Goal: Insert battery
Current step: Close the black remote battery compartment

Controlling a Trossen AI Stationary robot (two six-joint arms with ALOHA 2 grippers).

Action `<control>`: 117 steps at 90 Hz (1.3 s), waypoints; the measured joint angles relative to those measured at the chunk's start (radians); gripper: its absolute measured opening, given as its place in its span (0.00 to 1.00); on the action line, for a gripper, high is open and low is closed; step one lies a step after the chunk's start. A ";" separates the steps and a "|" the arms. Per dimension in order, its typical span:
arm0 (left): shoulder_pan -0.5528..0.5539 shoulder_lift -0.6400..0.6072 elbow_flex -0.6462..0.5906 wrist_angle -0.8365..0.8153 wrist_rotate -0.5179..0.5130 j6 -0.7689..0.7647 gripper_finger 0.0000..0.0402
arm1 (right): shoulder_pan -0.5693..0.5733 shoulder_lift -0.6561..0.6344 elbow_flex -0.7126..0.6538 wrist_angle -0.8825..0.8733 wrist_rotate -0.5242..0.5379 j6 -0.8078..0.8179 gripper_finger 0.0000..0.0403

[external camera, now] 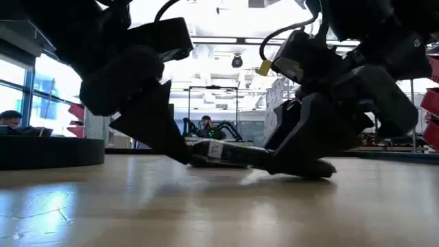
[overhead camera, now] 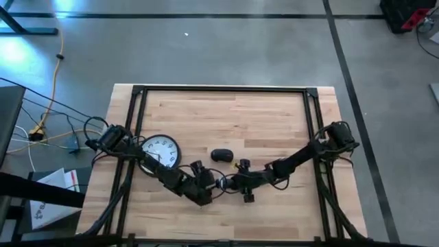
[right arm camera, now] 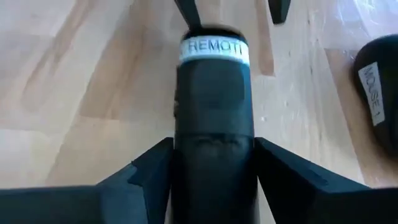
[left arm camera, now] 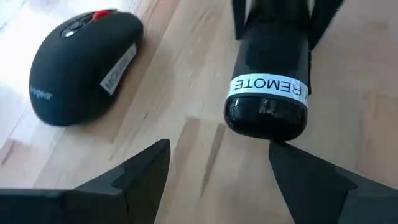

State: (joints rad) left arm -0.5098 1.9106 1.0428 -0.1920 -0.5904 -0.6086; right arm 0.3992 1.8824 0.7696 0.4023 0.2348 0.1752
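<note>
A black remote (left arm camera: 267,74) with a white label around one end lies low over the table between my two grippers, near the front middle (overhead camera: 221,184). My right gripper (right arm camera: 213,143) is shut on it. Facing it, my left gripper (left arm camera: 219,148) is open, and the remote's labelled end (left arm camera: 266,118) sits just ahead of its fingertips; I cannot tell whether they touch. A black mouse (overhead camera: 221,155) rests flat on the wood just beyond them. No battery shows in any view. My right gripper pinches the remote's body (right arm camera: 214,134) between its two fingers, one on each long side, back from the labelled end. The fingers come in low from the table's right and lie along the remote. The remote stays about level, close to the table (external camera: 226,152).
A round white clock (overhead camera: 161,151) lies flat under my left arm at the table's left. A black metal frame (overhead camera: 223,89) runs around the tabletop. Bare wood stretches across the far half and along the front edge.
</note>
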 joint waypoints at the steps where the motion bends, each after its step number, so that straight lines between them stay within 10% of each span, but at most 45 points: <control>1: 0.000 0.000 0.000 -0.003 0.002 -0.001 0.64 | 0.000 0.000 0.000 0.000 0.000 0.000 0.49; 58: -0.003 0.000 0.000 -0.093 0.013 -0.060 0.64 | 0.001 -0.223 0.003 -0.153 -0.045 0.005 0.53; 117: -0.005 0.061 0.002 0.039 -0.024 -0.021 0.64 | 0.011 -0.093 0.002 -0.190 -0.037 0.071 0.02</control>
State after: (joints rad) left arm -0.5144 1.9717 1.0451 -0.1527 -0.6140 -0.6291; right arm 0.4099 1.7897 0.7719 0.2124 0.1978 0.2462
